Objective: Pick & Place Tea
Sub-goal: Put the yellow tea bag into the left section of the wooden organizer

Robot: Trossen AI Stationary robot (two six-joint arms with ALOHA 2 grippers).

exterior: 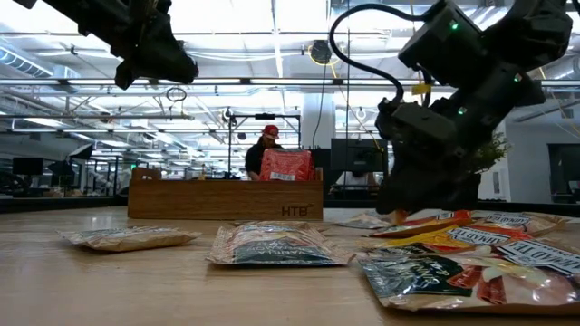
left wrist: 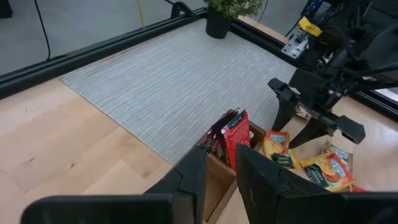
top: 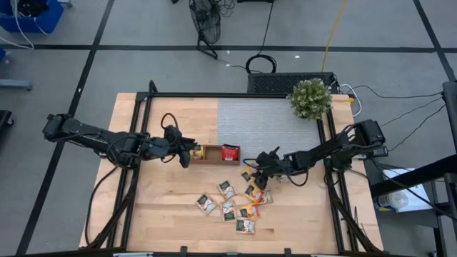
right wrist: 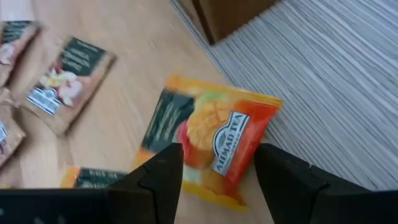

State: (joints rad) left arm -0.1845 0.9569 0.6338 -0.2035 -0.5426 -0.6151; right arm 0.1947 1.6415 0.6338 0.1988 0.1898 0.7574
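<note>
A light wooden desk [top: 164, 214] carries a grey woven mat [top: 268, 125] at its far middle and a potted plant [top: 310, 98] near the far right corner; beyond lies an open workshop with one person [exterior: 265, 150]. One wooden tray [top: 214, 154] holds red tea sachets [top: 230, 151]. About ten loose tea sachets [top: 235, 207] lie toward the near edge. The right hand [right wrist: 217, 171] stands open above an orange sachet [right wrist: 211, 140]. The left hand [left wrist: 221, 171] hangs part-open, empty, over the tray's left end.

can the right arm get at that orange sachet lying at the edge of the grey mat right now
Probably yes. The right gripper hangs over the orange sachet with its fingers open, one to each side. The sachet lies flat, partly on the grey mat, with nothing on top of it. The wooden tray stands clear.
</note>
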